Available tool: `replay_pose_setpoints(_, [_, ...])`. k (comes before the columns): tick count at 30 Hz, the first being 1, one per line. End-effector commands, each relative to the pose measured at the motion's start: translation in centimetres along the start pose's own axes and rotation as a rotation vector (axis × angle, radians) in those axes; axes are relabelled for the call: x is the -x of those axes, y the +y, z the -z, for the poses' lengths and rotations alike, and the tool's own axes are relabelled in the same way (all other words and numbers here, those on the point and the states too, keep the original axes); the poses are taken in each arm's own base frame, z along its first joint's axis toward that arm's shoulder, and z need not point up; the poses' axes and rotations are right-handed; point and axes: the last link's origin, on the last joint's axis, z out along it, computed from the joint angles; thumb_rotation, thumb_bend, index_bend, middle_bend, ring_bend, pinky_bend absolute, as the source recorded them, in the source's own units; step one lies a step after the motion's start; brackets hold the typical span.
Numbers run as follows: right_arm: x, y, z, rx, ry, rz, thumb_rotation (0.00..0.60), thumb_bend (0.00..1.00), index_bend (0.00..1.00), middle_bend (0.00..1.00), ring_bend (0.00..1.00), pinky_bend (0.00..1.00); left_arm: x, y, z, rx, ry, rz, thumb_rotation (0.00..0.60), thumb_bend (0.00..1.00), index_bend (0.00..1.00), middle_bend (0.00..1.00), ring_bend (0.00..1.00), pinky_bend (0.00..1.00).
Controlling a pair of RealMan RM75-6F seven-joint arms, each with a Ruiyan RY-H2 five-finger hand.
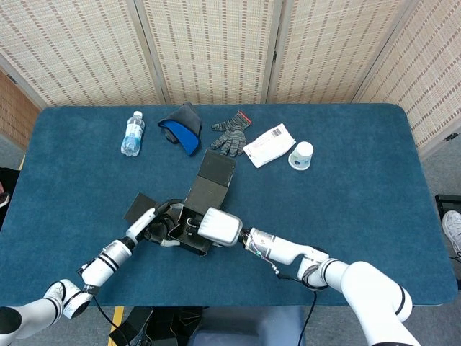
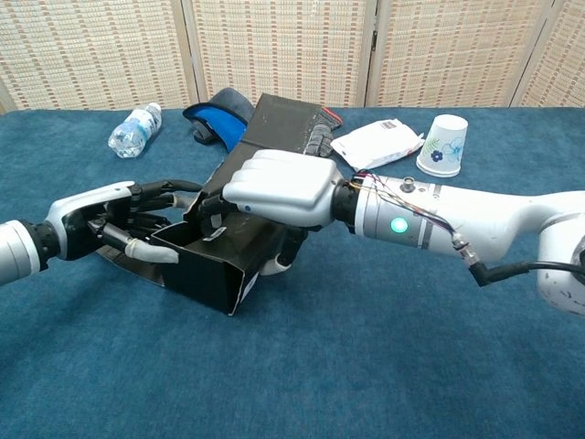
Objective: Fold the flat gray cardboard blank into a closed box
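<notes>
Both hands work the half-folded gray cardboard box [image 2: 239,240] near the table's [image 1: 374,216] front edge: the right hand [image 2: 279,183] clamps over its top wall, fingers hooked inside, while the left hand [image 2: 110,222] grips its left side. A gray work glove [image 1: 230,132] lies behind.

The dark gray, nearly black cardboard box blank [image 1: 204,203] [image 2: 239,240] lies near the front centre of the blue worktop [image 1: 346,180], partly folded. Its near end is raised into an open-topped rectangular tray with upright walls. A long flat lid panel [image 1: 217,168] [image 2: 285,123] extends from the far side of the tray and tilts upward away from it. A smaller flap [image 1: 140,207] lies flat on the worktop at the tray's left. A white label shows inside the tray.
</notes>
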Motion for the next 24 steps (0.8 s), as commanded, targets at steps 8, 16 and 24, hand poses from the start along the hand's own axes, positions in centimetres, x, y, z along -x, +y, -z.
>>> replay_pose_setpoints(8, [-0.06, -0.04, 0.13, -0.001, 0.002, 0.002, 0.6, 0.15, 0.33, 0.33, 0.78, 0.92, 0.03, -0.1, 0.1, -0.006, -0.003, 0.001, 0.6, 0.1, 0.11, 0.17, 0.47, 0.6])
replay_pose_setpoints(16, [0.26, -0.16, 0.56, -0.02, -0.018, 0.016, 0.6, 0.19, 0.34, 0.36, 0.79, 0.92, 0.04, -0.14, 0.07, -0.007, -0.001, 0.004, 0.6, 0.1, 0.1, 0.17, 0.47, 0.6])
replay_pose_setpoints(24, [0.32, -0.21, 1.01, -0.046, -0.032, 0.03, 0.6, 0.27, 0.43, 0.41, 0.81, 0.93, 0.08, -0.15, 0.11, -0.008, -0.005, 0.004, 0.6, 0.1, 0.11, 0.17, 0.47, 0.6])
